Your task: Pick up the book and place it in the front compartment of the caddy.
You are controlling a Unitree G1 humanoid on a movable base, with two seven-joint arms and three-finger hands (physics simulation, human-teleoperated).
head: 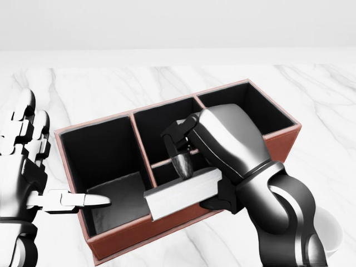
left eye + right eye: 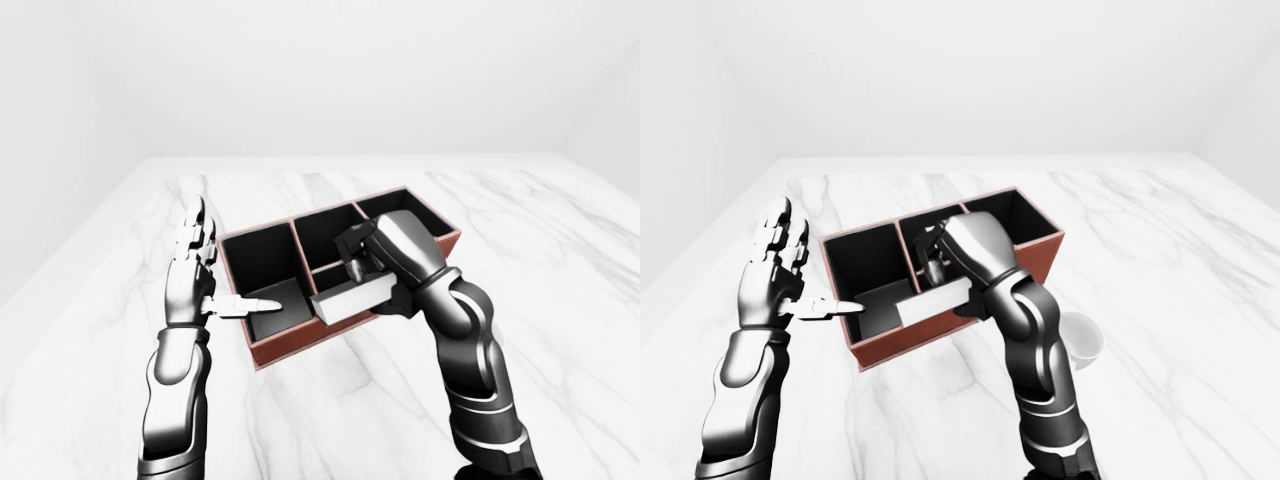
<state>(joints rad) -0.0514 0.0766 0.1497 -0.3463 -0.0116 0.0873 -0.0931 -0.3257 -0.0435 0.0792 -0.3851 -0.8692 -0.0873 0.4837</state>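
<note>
Left-eye view: red-brown caddy [image 2: 300, 340] with black lining sits on the white marbled counter [image 2: 560, 300]. Right hand [image 2: 395, 255] is above the caddy's middle section, fingers clenched round the grey-white book [image 2: 350, 297]. The book is held roughly level, long edge running left-right, over the caddy's lower wall. Left hand [image 2: 195, 275] is at the caddy's left end, fingers released and extended upward, thumb pointing right across the rim of the left compartment.

Head view: caddy has three sections in a row; the middle one is split by a low divider [image 1: 167, 159] into an upper and a lower compartment. The book is over the lower middle compartment, its left end reaching across the partition toward the left compartment (whether it touches the rim, cannot tell). One dark fingertip [image 1: 183, 165] of the right hand presses on the book's top face; the rest of the hand wraps its right end. Left thumb [image 1: 83, 200] juts over the left compartment's edge, holding nothing. A sliver of a white cup [image 1: 332, 233] shows at the lower right edge, mostly hidden by the right forearm.

Right-eye view: the cup stands on the counter just right of the right forearm, apart from the caddy. Book again in the right hand, at the caddy's lower wall.
</note>
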